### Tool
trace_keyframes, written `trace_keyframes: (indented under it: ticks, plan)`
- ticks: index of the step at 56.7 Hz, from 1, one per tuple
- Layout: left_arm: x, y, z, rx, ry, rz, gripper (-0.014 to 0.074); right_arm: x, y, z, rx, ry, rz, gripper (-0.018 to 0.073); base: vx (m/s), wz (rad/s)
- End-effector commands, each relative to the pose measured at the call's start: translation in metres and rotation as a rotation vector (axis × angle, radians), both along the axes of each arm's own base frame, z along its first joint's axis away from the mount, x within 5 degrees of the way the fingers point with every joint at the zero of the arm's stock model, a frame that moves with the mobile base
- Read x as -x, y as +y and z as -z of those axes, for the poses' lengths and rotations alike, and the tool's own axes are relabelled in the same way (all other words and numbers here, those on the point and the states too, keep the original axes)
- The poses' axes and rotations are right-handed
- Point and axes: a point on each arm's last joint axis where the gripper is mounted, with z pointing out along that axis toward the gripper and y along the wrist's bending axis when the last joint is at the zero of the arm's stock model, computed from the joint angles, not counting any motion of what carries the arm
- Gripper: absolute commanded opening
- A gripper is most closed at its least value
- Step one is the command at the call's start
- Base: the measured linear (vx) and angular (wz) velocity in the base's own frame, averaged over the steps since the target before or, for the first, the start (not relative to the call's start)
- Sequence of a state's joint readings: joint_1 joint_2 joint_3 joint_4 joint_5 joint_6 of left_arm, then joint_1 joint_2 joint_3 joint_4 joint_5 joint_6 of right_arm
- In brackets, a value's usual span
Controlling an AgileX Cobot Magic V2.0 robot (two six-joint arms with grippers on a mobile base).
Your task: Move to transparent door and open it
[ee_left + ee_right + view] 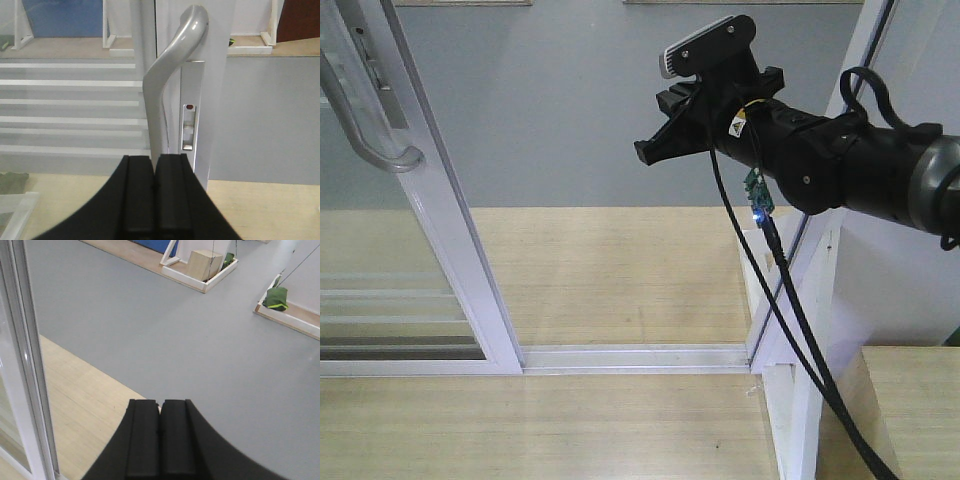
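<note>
Right below the curved handle, the left gripper has its two black fingers pressed together with nothing between them, their tips just beneath the handle's lower end. That handle is fixed to the white upright of the transparent door, which stands at the left of the front view beside an open gap. Beyond the handle, the right gripper is also clenched empty, hanging over grey floor.

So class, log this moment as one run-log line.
door slid open | left gripper shut, at handle | right gripper shut, idle
</note>
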State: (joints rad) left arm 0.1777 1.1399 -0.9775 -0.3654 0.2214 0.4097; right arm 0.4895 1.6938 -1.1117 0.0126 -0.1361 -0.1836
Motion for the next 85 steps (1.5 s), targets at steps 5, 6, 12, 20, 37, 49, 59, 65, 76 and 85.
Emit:
trace_keyframes:
  ticks: [5,6,12,20,37,49,59,65,76,85]
  plan:
    - [0.031,-0.007,-0.014,-0.012,-0.102,-0.002,0.0,0.021,-0.018,-0.062,-0.066,-0.082,0.023,-0.0008,0.0,0.0]
    - [0.034,-0.009,-0.011,-0.01,-0.096,0.006,0.0,0.024,-0.021,-0.066,-0.064,-0.081,0.025,-0.0008,0.0,0.0]
    - [0.049,-0.019,0.0,-0.001,-0.067,0.048,0.0,0.039,-0.036,-0.09,-0.063,-0.1,0.041,-0.0008,0.0,0.0]
    - [0.068,-0.03,0.017,0.055,-0.052,0.089,0.0,0.066,-0.058,-0.106,-0.095,-0.168,0.069,-0.0006,0.0,0.0]
    - [0.115,-0.04,0.04,0.057,-0.084,0.131,0.0,0.161,-0.105,-0.083,-0.136,-0.279,0.085,-0.0006,0.0,0.0]
    - [0.152,-0.047,0.053,0.061,-0.103,0.185,0.0,0.217,-0.129,-0.058,-0.202,-0.306,0.096,-0.0006,0.0,0.0]
    - [0.177,-0.054,0.066,0.098,-0.13,0.24,0.0,0.248,-0.142,-0.037,-0.221,-0.318,0.095,-0.0006,0.0,0.0]
    - [0.186,-0.056,0.076,0.116,-0.139,0.251,0.0,0.256,-0.146,-0.026,-0.211,-0.334,0.092,-0.0006,0.0,0.0]
    - [0.187,-0.057,0.082,0.155,-0.135,0.257,0.0,0.258,-0.146,-0.02,-0.206,-0.332,0.092,-0.0006,0.0,0.0]
    - [0.188,-0.058,0.083,0.159,-0.129,0.268,0.0001,0.258,-0.146,-0.019,-0.199,-0.317,0.091,-0.0005,0.0,0.0]
